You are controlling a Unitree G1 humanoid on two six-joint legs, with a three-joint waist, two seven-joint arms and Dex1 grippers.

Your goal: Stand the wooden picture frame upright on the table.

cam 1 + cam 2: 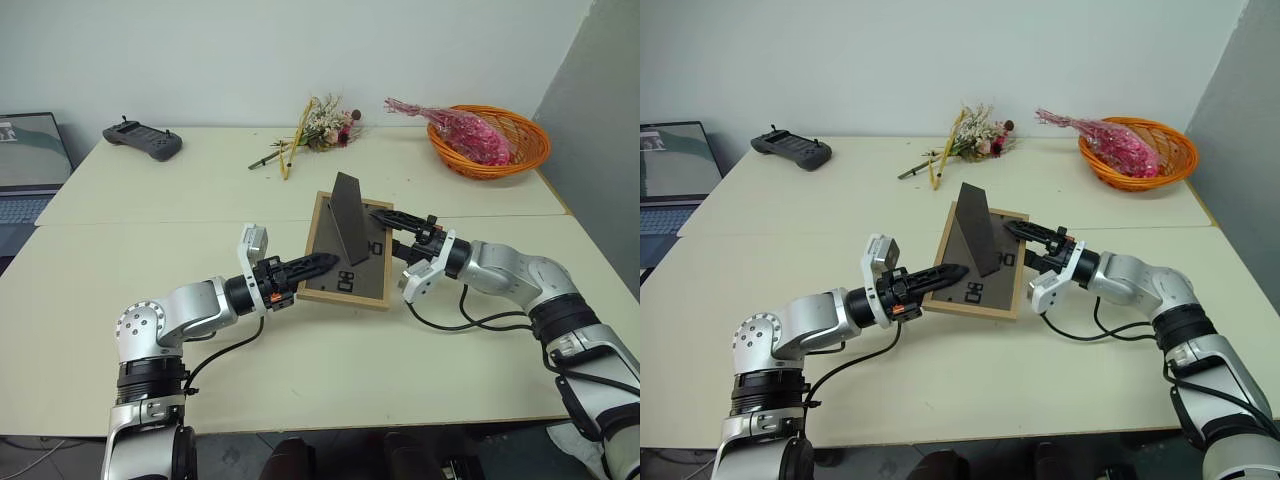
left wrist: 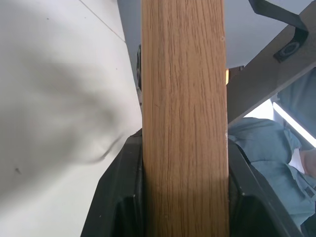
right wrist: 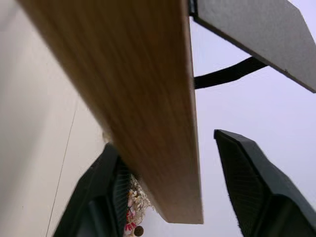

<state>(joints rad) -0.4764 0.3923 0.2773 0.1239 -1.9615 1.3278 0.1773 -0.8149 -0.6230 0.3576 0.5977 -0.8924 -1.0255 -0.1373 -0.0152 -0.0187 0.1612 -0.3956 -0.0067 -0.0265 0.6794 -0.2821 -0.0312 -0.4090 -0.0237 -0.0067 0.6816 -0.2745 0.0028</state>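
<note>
Left eye view, from left to right: a laptop [image 1: 28, 160] sits at the left edge, a dark handheld controller [image 1: 143, 140] lies at the upper left of the table [image 1: 150, 215], a bunch of dried flowers [image 1: 315, 130] lies at upper centre, and an orange basket [image 1: 495, 140] holding pink dried sprays sits at the upper right. None of these stands near the arms. One wooden picture frame [image 1: 345, 275] lies in the middle of the picture, back panel up, the whole frame held well above the tabletop and its triangular stand [image 1: 350, 215] folded out and pointing up.

The left gripper [image 1: 318, 265] reaches in from the lower left; its two black fingers [image 2: 116, 197] are clamped narrowly on the frame's left wooden edge, one on each face, as the left wrist view shows. The right gripper [image 1: 405, 228] comes in from the right at the frame's right edge. In the right wrist view its fingers [image 3: 256, 182] straddle that edge with a clear gap on one side, so the jaws are partly open and not pressing the wood
</note>
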